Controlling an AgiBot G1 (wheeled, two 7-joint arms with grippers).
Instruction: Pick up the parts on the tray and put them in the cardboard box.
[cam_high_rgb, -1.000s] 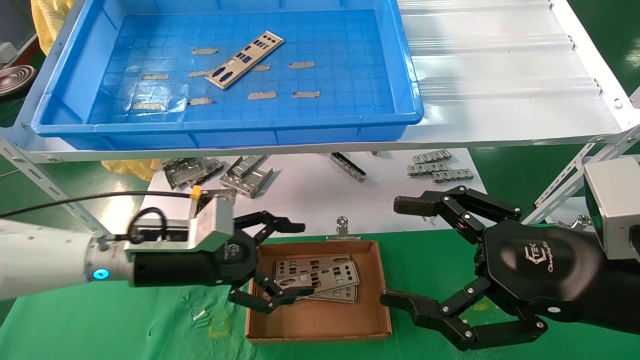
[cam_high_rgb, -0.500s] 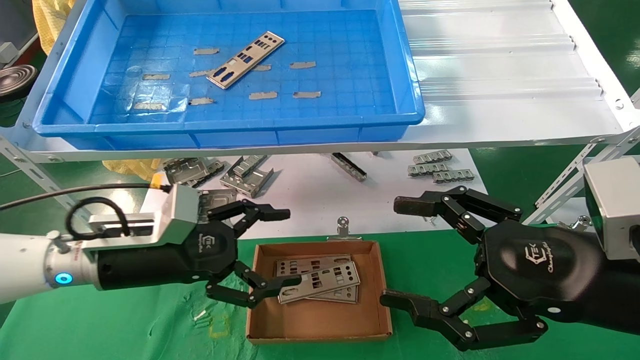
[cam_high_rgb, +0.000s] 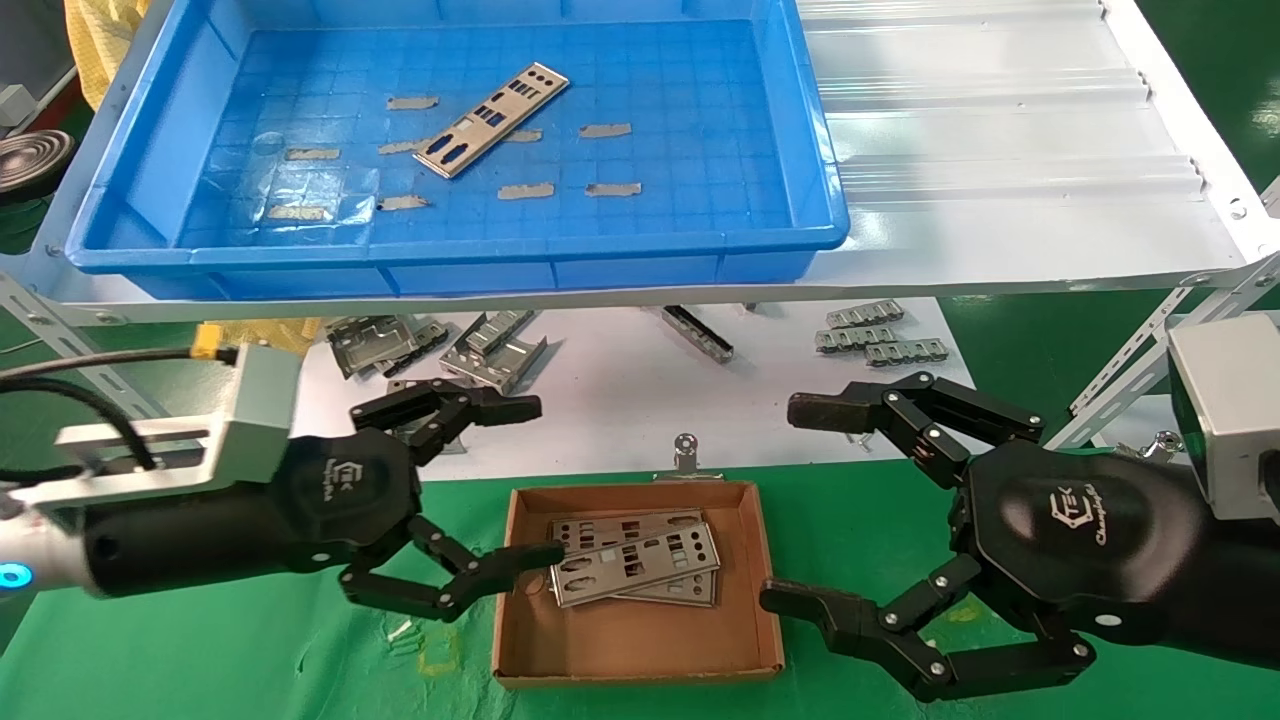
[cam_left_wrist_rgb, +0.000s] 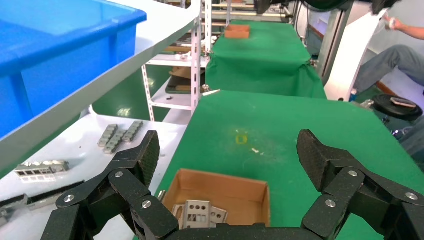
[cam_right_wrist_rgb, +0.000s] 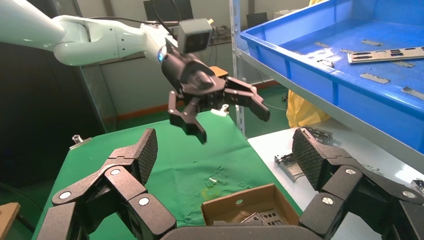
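One silver punched plate (cam_high_rgb: 492, 118) lies tilted on the floor of the blue tray (cam_high_rgb: 820, 190) on the white shelf. The brown cardboard box (cam_high_rgb: 742, 520) sits on the green cloth and holds stacked silver plates (cam_high_rgb: 640, 560), also seen in the left wrist view (cam_left_wrist_rgb: 197, 216). My left gripper (cam_high_rgb: 520, 480) is open and empty, just left of the box, its lower fingertip over the box's left edge. My right gripper (cam_high_rgb: 790, 505) is open and empty, just right of the box. The box also shows in the right wrist view (cam_right_wrist_rgb: 240, 200).
Short grey tape strips (cam_high_rgb: 523, 190) lie on the tray floor. Bent grey brackets (cam_high_rgb: 495, 350) and small metal pieces (cam_high_rgb: 880, 335) lie on the white sheet under the shelf. A metal clip (cam_high_rgb: 685, 450) stands behind the box.
My left gripper has drawn back to the left, away from the box, open. The plates stay in the box. The right arm has not moved.
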